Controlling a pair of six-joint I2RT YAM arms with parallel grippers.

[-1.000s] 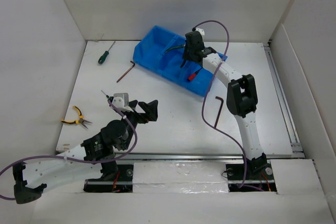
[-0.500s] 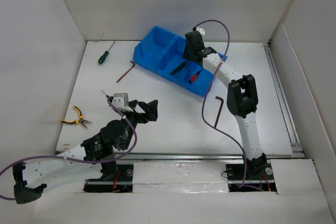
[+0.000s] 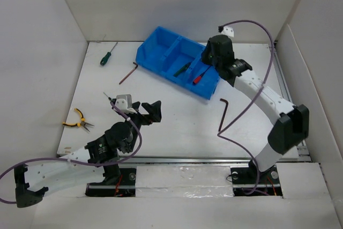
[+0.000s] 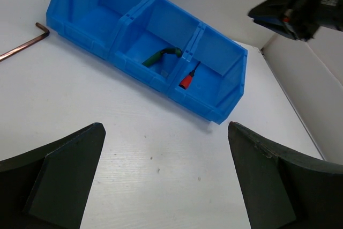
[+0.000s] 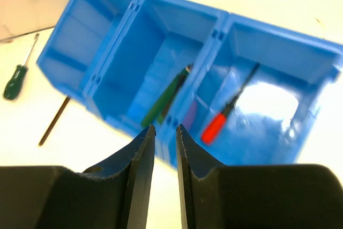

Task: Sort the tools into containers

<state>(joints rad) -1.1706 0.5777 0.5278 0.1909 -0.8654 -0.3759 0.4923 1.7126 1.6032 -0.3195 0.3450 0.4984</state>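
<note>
Right hand (image 5: pixel 164 130) nearly closed, empty, over the blue bin (image 3: pixel 143 56). Green-handled pliers (image 5: pixel 163 103) in the middle compartment, red screwdriver (image 5: pixel 217 124) in the right one. Left hand (image 4: pixel 165 127) wide open, empty. Nearest loose tool is the dark hex key (image 3: pixel 223 112) on the worktop (image 3: pixel 177 124), nearward of the right hand, long axis near-far. Only the top view shows it.

White table (image 3: pixel 177 116), bearing blue three-compartment bin (image 3: pixel 155 57) at the far side; green-handled screwdriver (image 3: pixel 109 56) far left; dark hex key (image 3: pixel 127 73) just beside the bin; yellow-handled pliers (image 3: pixel 77 120) near left; second hex key (image 3: pixel 223 113) right of centre.
</note>
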